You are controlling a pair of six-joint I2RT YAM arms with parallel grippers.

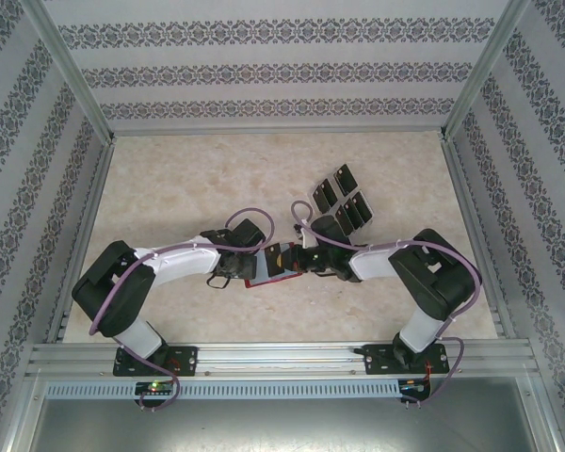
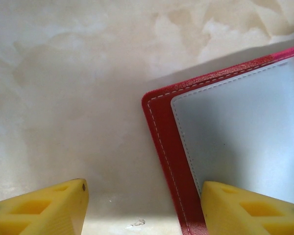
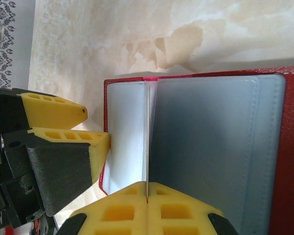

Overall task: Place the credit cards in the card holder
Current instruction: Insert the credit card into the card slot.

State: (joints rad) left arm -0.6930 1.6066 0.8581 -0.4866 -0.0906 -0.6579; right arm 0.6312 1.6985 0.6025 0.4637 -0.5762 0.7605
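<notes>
The red card holder (image 1: pixel 264 274) lies open on the table between both arms, its greyish pockets (image 3: pixel 210 147) facing up inside the red border (image 2: pixel 161 127). My right gripper (image 3: pixel 148 196) is shut on a thin credit card (image 3: pixel 148 137) that I see edge-on. It slants over the card holder, and in the top view the right gripper (image 1: pixel 301 259) holds it there. My left gripper (image 2: pixel 142 196) is open and straddles the holder's left edge, one finger over a pocket and the other over bare table. Several black credit cards (image 1: pixel 344 202) sit behind the right arm.
Beige marble-patterned tabletop (image 1: pixel 188 188) with patterned walls on three sides and a metal rail (image 1: pixel 282 358) along the near edge. The left gripper's yellow fingers (image 3: pixel 68 139) sit close to the left of my right gripper.
</notes>
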